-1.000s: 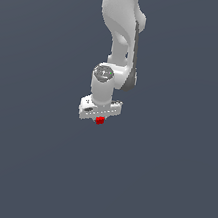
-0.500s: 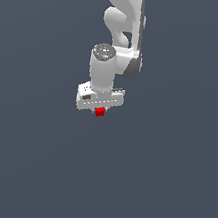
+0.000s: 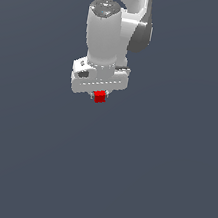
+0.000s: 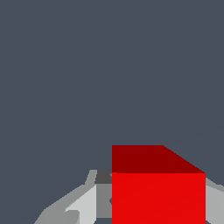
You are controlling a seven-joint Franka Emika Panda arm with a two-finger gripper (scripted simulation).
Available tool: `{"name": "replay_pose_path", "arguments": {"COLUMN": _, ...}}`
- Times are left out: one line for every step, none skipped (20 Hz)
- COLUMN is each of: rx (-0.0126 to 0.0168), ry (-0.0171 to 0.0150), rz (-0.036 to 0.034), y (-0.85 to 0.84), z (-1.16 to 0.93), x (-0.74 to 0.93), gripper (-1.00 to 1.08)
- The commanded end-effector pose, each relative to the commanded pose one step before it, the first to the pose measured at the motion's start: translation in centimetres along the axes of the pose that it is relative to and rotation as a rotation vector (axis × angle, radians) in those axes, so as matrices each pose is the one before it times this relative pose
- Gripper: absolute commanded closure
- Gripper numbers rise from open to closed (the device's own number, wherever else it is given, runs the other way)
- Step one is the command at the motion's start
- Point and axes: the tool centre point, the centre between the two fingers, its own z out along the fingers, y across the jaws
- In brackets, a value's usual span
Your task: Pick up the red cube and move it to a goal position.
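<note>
The red cube (image 3: 99, 97) sits between the fingers of my white gripper (image 3: 98, 98), just under the wide gripper body in the exterior view. The gripper is shut on it. In the wrist view the red cube (image 4: 158, 188) fills the near part of the picture, with a grey finger (image 4: 87, 201) on one side and another finger (image 4: 215, 201) at the other edge. The fingers are mostly hidden behind the red cube in the exterior view.
Plain dark grey-blue surface (image 3: 159, 181) fills the background in both views. The white arm (image 3: 130, 13) rises out of the picture's top edge.
The arm has moved toward the exterior view's left and closer to the camera, carrying the red cube with it. The wrist looks larger now.
</note>
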Motion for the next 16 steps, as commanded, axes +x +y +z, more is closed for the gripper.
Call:
{"name": "replay_pose_path", "arguments": {"rx": 0.00030, "ry": -0.00030, "rz": -0.00014, "y": 0.179, "z": -2.691, "x": 0.153, "gripper": 1.08}}
{"name": "replay_pose_path", "arguments": {"rx": 0.00000, "ry": 0.00000, "rz": 0.00000, "y": 0.083, "z": -1.042, "x": 0.082, "gripper": 1.08}}
{"name": "replay_pose_path", "arguments": {"rx": 0.00000, "ry": 0.00000, "rz": 0.00000, "y": 0.085, "z": -1.039, "x": 0.085, "gripper": 1.08}}
{"name": "replay_pose_path", "arguments": {"rx": 0.00000, "ry": 0.00000, "rz": 0.00000, "y": 0.086, "z": -1.036, "x": 0.088, "gripper": 1.08}}
{"name": "replay_pose_path", "arguments": {"rx": 0.00000, "ry": 0.00000, "rz": 0.00000, "y": 0.088, "z": -1.032, "x": 0.091, "gripper": 1.08}}
{"name": "replay_pose_path", "arguments": {"rx": 0.00000, "ry": 0.00000, "rz": 0.00000, "y": 0.087, "z": -0.997, "x": 0.091, "gripper": 1.08}}
{"name": "replay_pose_path", "arguments": {"rx": 0.00000, "ry": 0.00000, "rz": 0.00000, "y": 0.084, "z": -0.941, "x": 0.090, "gripper": 1.08}}
{"name": "replay_pose_path", "arguments": {"rx": 0.00000, "ry": 0.00000, "rz": 0.00000, "y": 0.081, "z": -0.885, "x": 0.088, "gripper": 1.08}}
{"name": "replay_pose_path", "arguments": {"rx": 0.00000, "ry": 0.00000, "rz": 0.00000, "y": 0.078, "z": -0.829, "x": 0.086, "gripper": 1.08}}
{"name": "replay_pose_path", "arguments": {"rx": 0.00000, "ry": 0.00000, "rz": 0.00000, "y": 0.075, "z": -0.774, "x": 0.084, "gripper": 1.08}}
{"name": "replay_pose_path", "arguments": {"rx": -0.00054, "ry": -0.00036, "rz": 0.00024, "y": 0.065, "z": -0.714, "x": 0.088, "gripper": 1.08}}
{"name": "replay_pose_path", "arguments": {"rx": 0.00000, "ry": 0.00000, "rz": 0.00000, "y": 0.067, "z": -0.665, "x": 0.078, "gripper": 1.08}}
{"name": "replay_pose_path", "arguments": {"rx": 0.00000, "ry": 0.00000, "rz": 0.00000, "y": 0.064, "z": -0.611, "x": 0.075, "gripper": 1.08}}
{"name": "replay_pose_path", "arguments": {"rx": 0.00000, "ry": 0.00000, "rz": 0.00000, "y": 0.060, "z": -0.557, "x": 0.072, "gripper": 1.08}}
{"name": "replay_pose_path", "arguments": {"rx": 0.00000, "ry": 0.00000, "rz": 0.00000, "y": 0.055, "z": -0.504, "x": 0.068, "gripper": 1.08}}
{"name": "replay_pose_path", "arguments": {"rx": 0.00000, "ry": 0.00000, "rz": 0.00000, "y": 0.051, "z": -0.451, "x": 0.064, "gripper": 1.08}}
